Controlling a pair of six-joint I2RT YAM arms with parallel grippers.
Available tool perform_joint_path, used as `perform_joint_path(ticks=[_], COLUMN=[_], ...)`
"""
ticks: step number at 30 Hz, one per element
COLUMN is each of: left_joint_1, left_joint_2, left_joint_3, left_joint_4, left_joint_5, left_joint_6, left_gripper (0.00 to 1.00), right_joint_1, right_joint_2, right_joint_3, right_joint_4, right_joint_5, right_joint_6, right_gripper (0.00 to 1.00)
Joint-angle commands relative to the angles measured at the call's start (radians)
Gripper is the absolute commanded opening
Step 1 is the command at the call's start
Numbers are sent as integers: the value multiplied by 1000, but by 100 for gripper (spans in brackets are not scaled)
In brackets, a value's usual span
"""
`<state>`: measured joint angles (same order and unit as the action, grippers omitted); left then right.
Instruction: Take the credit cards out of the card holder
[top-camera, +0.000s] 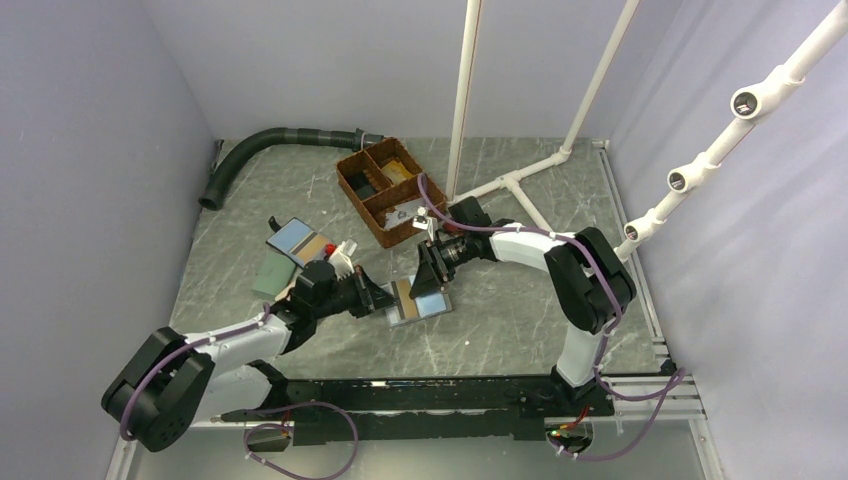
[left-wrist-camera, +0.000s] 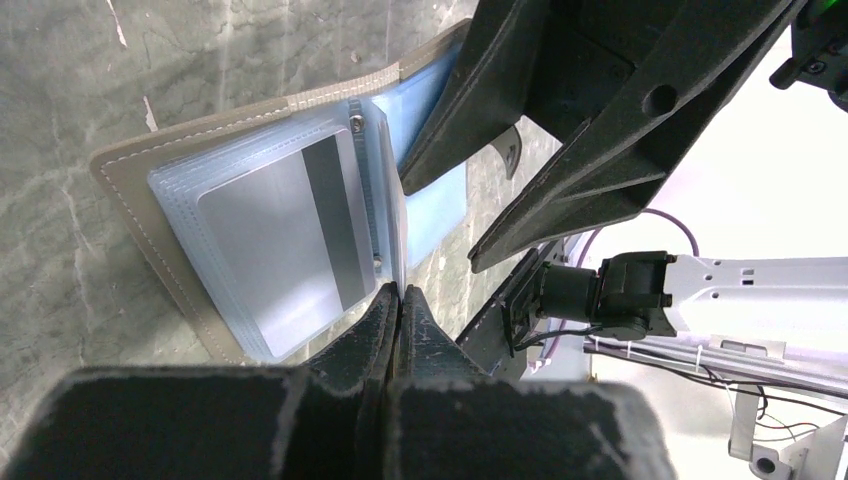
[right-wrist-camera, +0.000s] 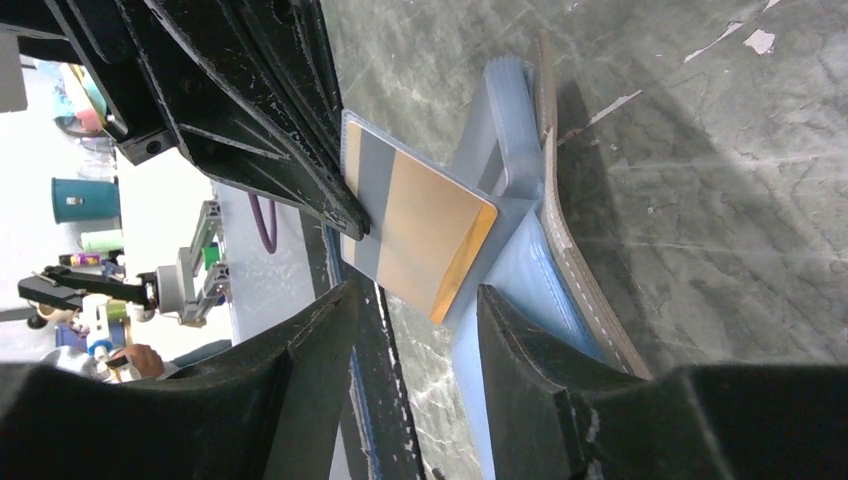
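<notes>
The card holder (top-camera: 432, 303) lies open on the table, taupe outside (left-wrist-camera: 130, 180), light blue inside. A silver-grey credit card (left-wrist-camera: 270, 240) with a dark stripe lies in its clear sleeves. My left gripper (left-wrist-camera: 400, 292) is shut on the edge of one sleeve leaf and holds it upright. The right wrist view shows a gold-and-grey card (right-wrist-camera: 425, 230) in that leaf. My right gripper (right-wrist-camera: 420, 290) is open around the lower corner of that card without touching it. It stands over the holder's right half (top-camera: 428, 275).
A brown compartment tray (top-camera: 385, 190) sits behind the holder. A blue wallet with a tan panel (top-camera: 300, 240) and a green item (top-camera: 270, 275) lie at the left. A black hose (top-camera: 270, 145) curves along the back and white pipes (top-camera: 520, 185) stand at the right.
</notes>
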<state>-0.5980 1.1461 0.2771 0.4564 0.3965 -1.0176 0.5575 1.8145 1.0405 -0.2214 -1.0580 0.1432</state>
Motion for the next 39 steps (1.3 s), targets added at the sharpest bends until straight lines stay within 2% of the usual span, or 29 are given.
perform_joint_path(ticks=[1,5,15,21,30,39], left_joint_1=[9,12,14,14,15,15], left_joint_2=[-58,-83,-52,-48,-45,-39], left_joint_3=[-2,-11,-13,-11,-29,-7], left_joint_4=[118,143,257,280,280,179], left_joint_5=[10,-8,1,-1,-10,-22], left_joint_6=[-21,-29,-60,-68,-86,-74], left_gripper=[0,0,0,0,0,0], right_joint_1=[1,1,1,-7,-19,-11], right_joint_2=[0,3,16,11,5,11], right_joint_3=[-2,-4,7,6,-10,0], right_joint_4=[36,46,110,164,274,268], right_joint_5=[-7,-13,-139,-203,-296,-304], right_joint_6=[8,24,90,147,229,229], right_gripper=[53,56,53,46,26,24])
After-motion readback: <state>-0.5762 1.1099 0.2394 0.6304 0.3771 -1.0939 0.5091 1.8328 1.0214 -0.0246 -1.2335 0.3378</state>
